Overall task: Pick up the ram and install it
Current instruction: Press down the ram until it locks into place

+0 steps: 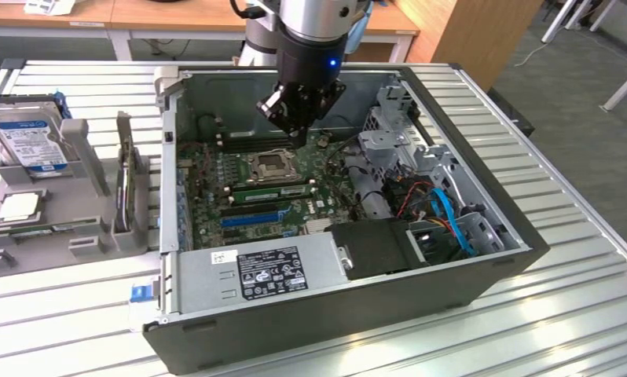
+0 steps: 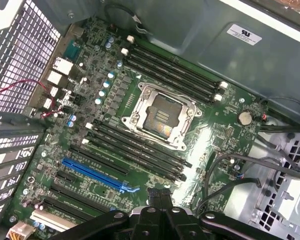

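In the exterior view, a slim green stick that looks like the ram (image 1: pixel 273 191) lies along the black memory slots on the near side of the CPU socket (image 1: pixel 269 164), inside the open computer case (image 1: pixel 345 306). My gripper (image 1: pixel 292 126) hangs over the motherboard on the near side of the socket, well above the board and apart from that stick. Its fingers are shut with nothing between them. In the wrist view the fingertips (image 2: pixel 160 196) meet to the right of the blue slot (image 2: pixel 97 175), with the socket (image 2: pixel 162 115) and the black memory slots (image 2: pixel 140 150) below.
On the exterior view's left, a grey fixture (image 1: pixel 83 236) holds a hard drive (image 1: pixel 31 141), a CPU chip (image 1: pixel 18 206) and an upright green card (image 1: pixel 127 177). Drive cages and blue and orange cables (image 1: pixel 439 208) crowd the case's right side. The power supply (image 1: pixel 261 271) sits at the front.
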{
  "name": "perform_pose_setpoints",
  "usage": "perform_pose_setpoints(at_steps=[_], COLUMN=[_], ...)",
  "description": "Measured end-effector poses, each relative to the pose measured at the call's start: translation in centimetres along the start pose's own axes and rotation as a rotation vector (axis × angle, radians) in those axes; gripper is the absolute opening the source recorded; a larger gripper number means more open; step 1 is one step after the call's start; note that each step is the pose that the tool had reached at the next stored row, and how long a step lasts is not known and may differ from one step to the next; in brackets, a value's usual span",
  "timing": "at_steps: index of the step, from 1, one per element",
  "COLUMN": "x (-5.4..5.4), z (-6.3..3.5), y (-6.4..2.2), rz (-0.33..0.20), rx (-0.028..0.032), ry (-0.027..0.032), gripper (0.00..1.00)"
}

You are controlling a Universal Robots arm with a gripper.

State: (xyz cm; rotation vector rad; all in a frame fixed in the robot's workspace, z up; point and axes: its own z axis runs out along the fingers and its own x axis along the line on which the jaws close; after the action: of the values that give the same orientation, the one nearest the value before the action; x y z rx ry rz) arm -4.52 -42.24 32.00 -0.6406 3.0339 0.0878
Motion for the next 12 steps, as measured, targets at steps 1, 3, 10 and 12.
perform_pose_setpoints(at_steps=[1, 3, 10, 12], x=[0.06, 0.23, 0.61, 0.61], z=[0.01, 0.03, 0.02, 0.02], y=[0.03, 0.1, 0.28, 0.28], rz=[0.0, 0.0, 0.0, 0.003], rx=[-0.0001, -0.0002, -0.0002, 0.0], ry=[-0.0001, -0.0002, -0.0002, -0.0004], gripper=[0.1, 0.1, 0.1, 0.1])
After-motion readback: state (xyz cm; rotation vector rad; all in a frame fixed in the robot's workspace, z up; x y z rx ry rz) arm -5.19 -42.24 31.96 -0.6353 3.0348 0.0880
